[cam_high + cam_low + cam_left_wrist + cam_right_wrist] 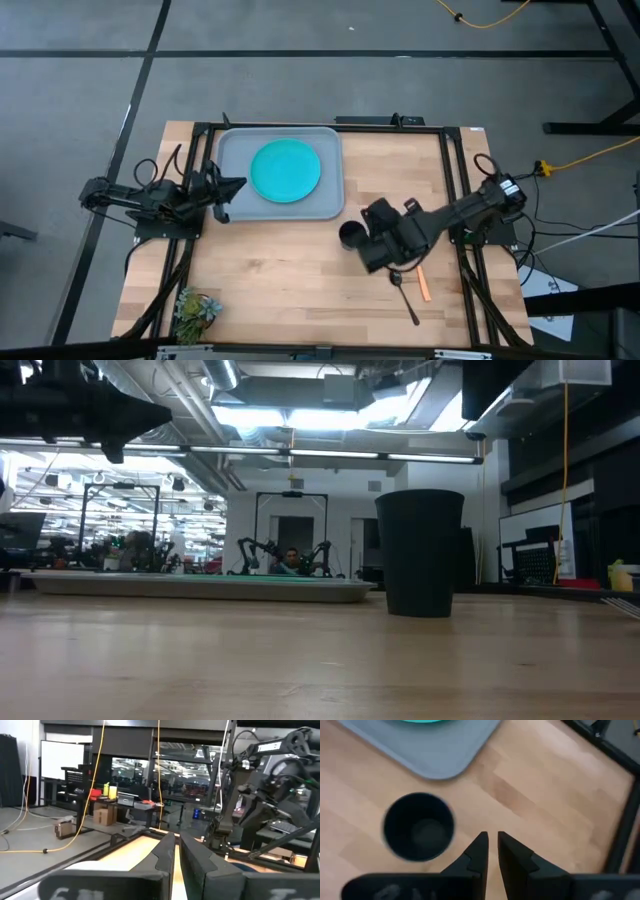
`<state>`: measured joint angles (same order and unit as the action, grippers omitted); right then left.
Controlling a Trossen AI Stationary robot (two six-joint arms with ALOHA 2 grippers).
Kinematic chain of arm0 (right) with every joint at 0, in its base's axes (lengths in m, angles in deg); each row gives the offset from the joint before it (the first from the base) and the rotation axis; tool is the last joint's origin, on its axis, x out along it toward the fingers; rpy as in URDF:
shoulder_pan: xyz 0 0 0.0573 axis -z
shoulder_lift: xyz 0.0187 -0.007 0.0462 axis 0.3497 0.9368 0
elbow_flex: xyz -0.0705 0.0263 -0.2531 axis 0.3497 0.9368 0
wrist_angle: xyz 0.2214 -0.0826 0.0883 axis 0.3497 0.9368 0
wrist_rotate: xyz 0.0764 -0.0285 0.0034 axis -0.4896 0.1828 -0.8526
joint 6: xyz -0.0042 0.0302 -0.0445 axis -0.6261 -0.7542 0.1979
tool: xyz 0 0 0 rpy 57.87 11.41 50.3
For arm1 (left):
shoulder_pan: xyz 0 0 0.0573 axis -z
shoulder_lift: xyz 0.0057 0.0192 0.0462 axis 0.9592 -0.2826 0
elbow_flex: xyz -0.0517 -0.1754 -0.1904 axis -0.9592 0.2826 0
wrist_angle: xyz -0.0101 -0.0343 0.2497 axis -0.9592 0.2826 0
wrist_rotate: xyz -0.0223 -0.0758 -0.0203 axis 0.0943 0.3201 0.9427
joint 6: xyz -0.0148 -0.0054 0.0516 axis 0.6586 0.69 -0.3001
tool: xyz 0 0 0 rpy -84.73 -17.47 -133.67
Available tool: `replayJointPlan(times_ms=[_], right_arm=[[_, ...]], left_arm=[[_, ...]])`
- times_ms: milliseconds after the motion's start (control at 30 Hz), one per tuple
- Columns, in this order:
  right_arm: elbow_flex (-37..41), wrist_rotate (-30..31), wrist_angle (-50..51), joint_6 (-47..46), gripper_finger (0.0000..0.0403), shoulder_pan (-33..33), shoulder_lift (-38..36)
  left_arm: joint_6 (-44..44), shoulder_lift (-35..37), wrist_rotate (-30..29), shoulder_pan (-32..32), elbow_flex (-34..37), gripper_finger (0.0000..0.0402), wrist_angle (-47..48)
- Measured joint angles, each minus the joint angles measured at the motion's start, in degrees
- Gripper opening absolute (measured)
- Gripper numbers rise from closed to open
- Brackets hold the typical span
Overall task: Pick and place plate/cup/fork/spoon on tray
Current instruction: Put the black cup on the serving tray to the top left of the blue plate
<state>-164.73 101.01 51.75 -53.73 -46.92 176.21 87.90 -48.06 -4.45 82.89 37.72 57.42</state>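
We hover our right gripper (491,840), fingers nearly together and empty, beside the dark navy cylindrical cup (418,826); descending like this could topple it.

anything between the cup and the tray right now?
No. The cup stands upright on the table off the tray's corner, with only bare wood between them, clearest in the right wrist view. The right gripper is beside the cup, holding nothing.

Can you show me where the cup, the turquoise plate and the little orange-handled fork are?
cup (418,826): right wrist view, on its dark inner bottom.
plate (285,169): high view, on the middle of its face, on the tray.
fork (423,284): high view, on its orange handle.
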Motion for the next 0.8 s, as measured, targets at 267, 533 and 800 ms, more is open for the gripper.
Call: replayJointPlan(times_ms=[267, 533, 800], right_arm=[[4.5, 0.4, -4.2, -6.2, 0.0046, -3.5, 0.2], [16.1, -9.4, -14.1, -12.4, 0.0046, -5.2, 0.3], [22.2, -10.0, -3.7, -21.1, 0.0046, -4.6, 0.3]], left_arm=[[1.4, -0.8, -0.4, 0.0, -1.7, 0.0020, -0.4], [1.5, -0.8, -0.5, 0.0, -2.4, 0.0020, -0.4], [4.3, -1.7, 6.3, 0.0, -3.8, 0.0020, -1.3]])
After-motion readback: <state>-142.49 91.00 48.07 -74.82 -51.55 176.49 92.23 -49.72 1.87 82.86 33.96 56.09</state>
